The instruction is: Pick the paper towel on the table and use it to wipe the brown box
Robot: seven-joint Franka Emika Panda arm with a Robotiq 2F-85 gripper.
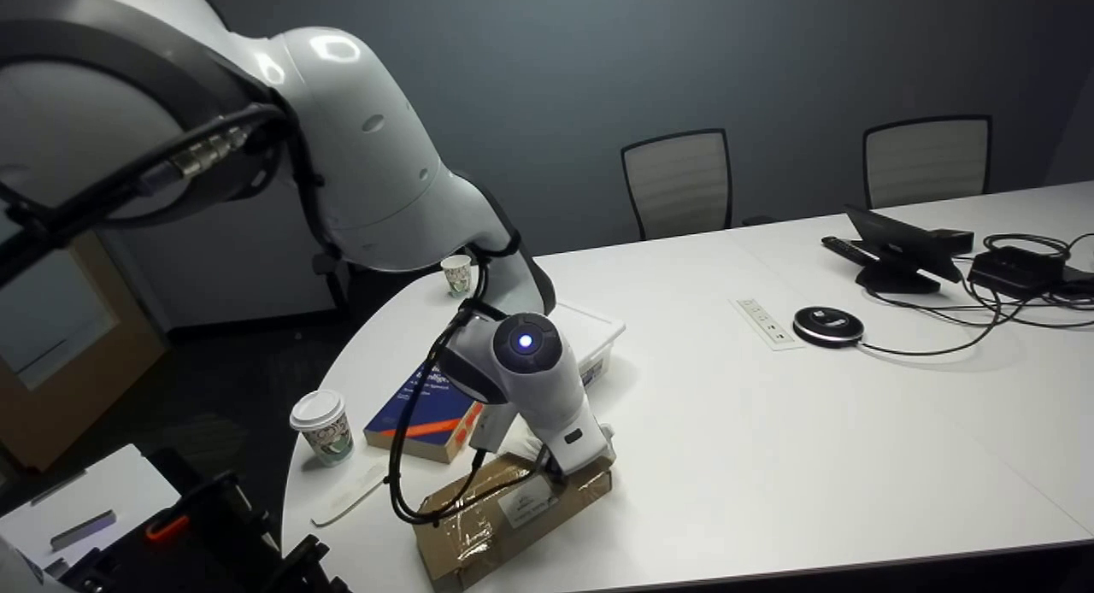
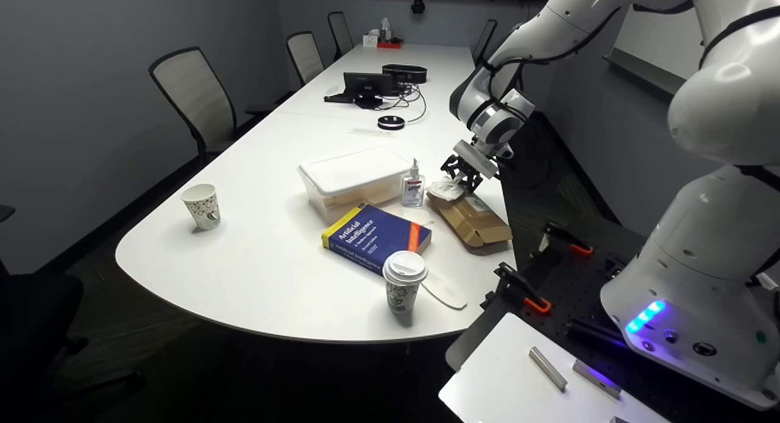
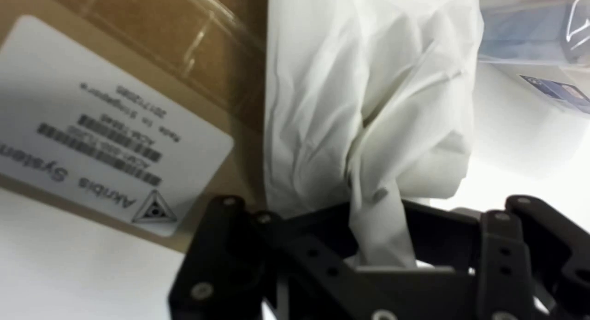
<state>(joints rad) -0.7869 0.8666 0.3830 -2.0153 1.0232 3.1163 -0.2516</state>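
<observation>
Paper towel (image 3: 368, 103): white, crumpled, deeply folded; gripper (image 3: 379, 223) pinches narrowed part between jaws. Brown cardboard box (image 2: 466, 225): glossy, pale-labelled.

An exterior view, close beside the robot arm (image 1: 376, 149), looks down across the table (image 1: 812, 456); an exterior view faces lengthwise along it, over a lidded cup (image 2: 402, 298). Both share the brown box (image 2: 469, 223), which the wrist view looks down on, very near

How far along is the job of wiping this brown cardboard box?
Done: the black claw grips the crumpled white paper towel. In hand: it is over one end of the brown box, contact unclear. Left: probably wiping the exposed top around its white label.
</observation>
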